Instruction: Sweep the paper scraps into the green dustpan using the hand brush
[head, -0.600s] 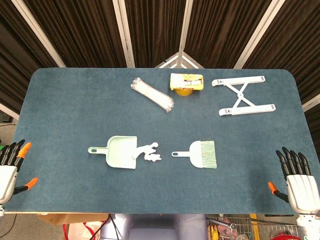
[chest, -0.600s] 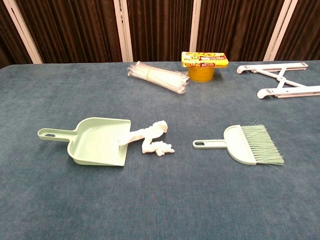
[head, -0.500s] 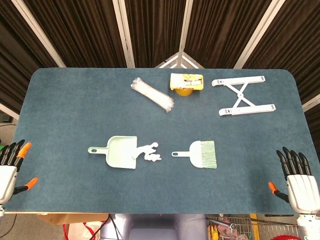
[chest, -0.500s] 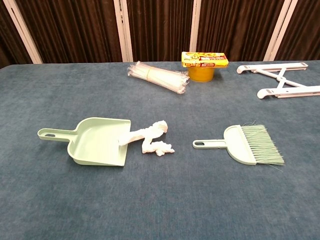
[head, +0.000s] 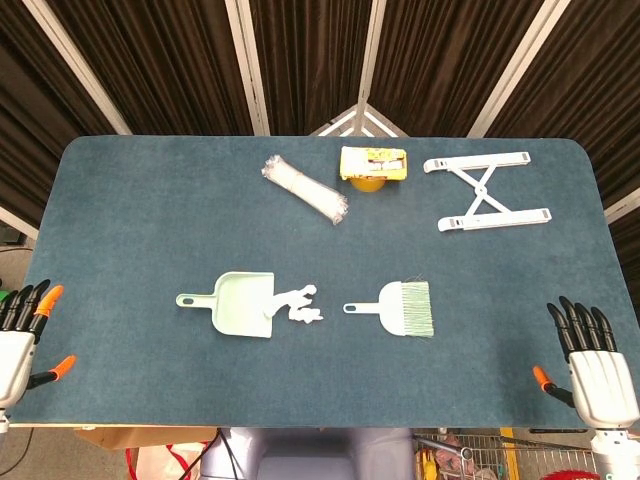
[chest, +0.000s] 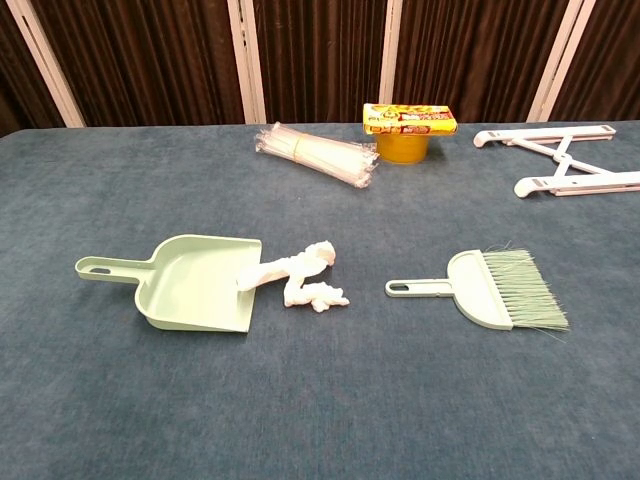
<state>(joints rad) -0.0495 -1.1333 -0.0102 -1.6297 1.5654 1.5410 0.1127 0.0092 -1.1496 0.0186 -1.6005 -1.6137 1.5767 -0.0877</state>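
A pale green dustpan (head: 238, 303) (chest: 195, 282) lies left of centre on the blue table, its handle pointing left. White paper scraps (head: 300, 304) (chest: 302, 276) lie at its open mouth, one strip reaching into the pan. The green hand brush (head: 403, 307) (chest: 495, 287) lies to the right, handle toward the scraps. My left hand (head: 17, 340) hangs at the table's near left corner and my right hand (head: 590, 365) at the near right corner; both hold nothing, fingers apart. Neither hand shows in the chest view.
At the back lie a clear packet of white sticks (head: 304, 188) (chest: 316, 153), a yellow boxed cup (head: 373, 164) (chest: 409, 130) and a white folding stand (head: 488, 192) (chest: 566, 160). The table's near edge (head: 300, 424) runs between my hands.
My right hand has shifted slightly left. Nothing else has moved.
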